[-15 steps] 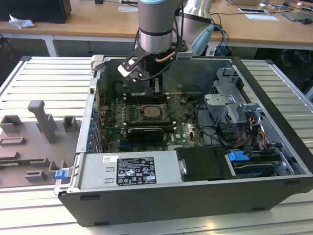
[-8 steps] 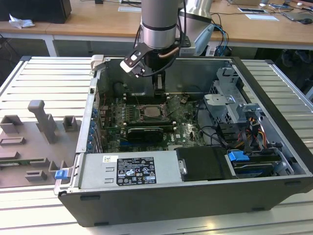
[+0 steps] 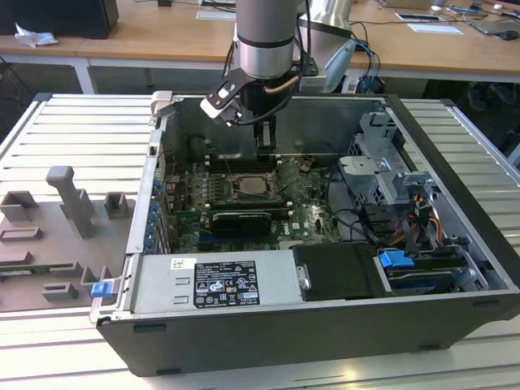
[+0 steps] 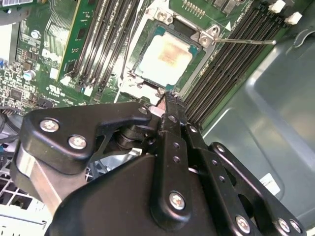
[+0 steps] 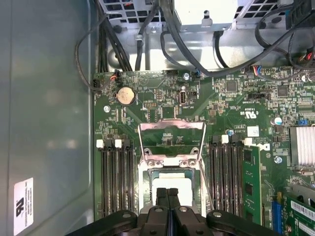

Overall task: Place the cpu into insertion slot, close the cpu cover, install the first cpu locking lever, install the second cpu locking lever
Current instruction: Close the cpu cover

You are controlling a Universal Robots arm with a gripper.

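Broadly, we see one open black metal case (image 3: 455, 187) around one green motherboard (image 5: 162, 93). Two banks of long black memory slots (image 5: 118, 177) flank the square insertion slot (image 4: 202, 39). The thin silvery cpu cover (image 5: 172, 127) stands swung open. One pale square cpu (image 4: 167, 54) lies seated in the slot. Above its edge, the gripper (image 5: 168, 192) hangs with jaws pressed together, empty.

My arm (image 3: 264, 41) is a silvery-grey cylinder with a dark band near its top; a copper-coloured cable (image 3: 286, 80) loops beneath it; a black-and-white camera block (image 3: 221, 101) juts from the wrist; my pincer (image 4: 165, 98) is matte black, its flat linked bars studded with bright round screws (image 4: 177, 200).
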